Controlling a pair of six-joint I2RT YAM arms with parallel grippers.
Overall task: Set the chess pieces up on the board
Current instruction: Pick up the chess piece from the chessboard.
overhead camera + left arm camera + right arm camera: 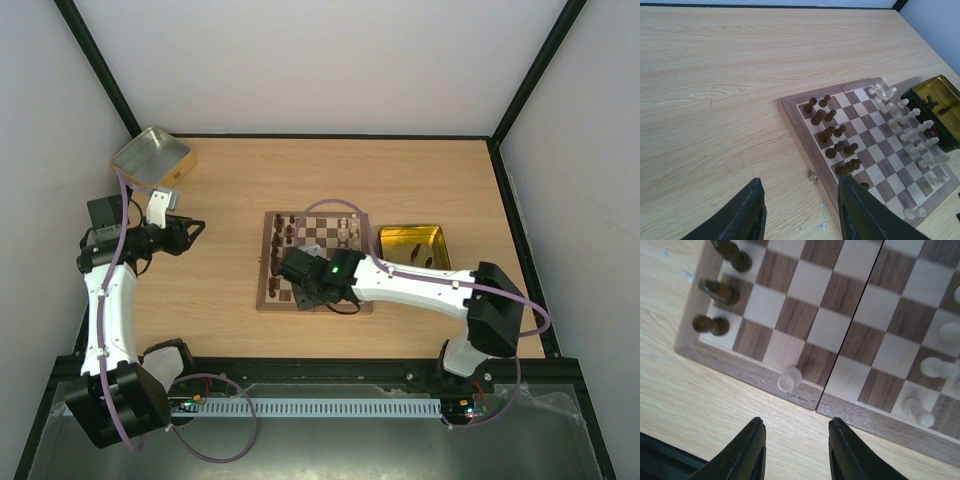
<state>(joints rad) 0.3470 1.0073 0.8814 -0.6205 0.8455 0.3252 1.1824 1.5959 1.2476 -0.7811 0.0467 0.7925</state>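
Note:
The board [312,232] lies mid-table and shows in the left wrist view [796,120] and the right wrist view [745,367]. Dark pieces [830,132] stand in two columns on its left side, pale pieces [910,127] on its right side. One pale piece [789,379] stands alone at the board's near edge, against the rim. My right gripper [796,437] is open and empty, over the table just off that near rim [300,272]. My left gripper [800,200] is open and empty, well left of the board [195,232].
A gold metal tray [412,246] with a few dark pieces [937,106] lies right of the board. A second metal tin [152,156] sits at the far left corner. A small latch [813,176] sticks out from the board's left rim.

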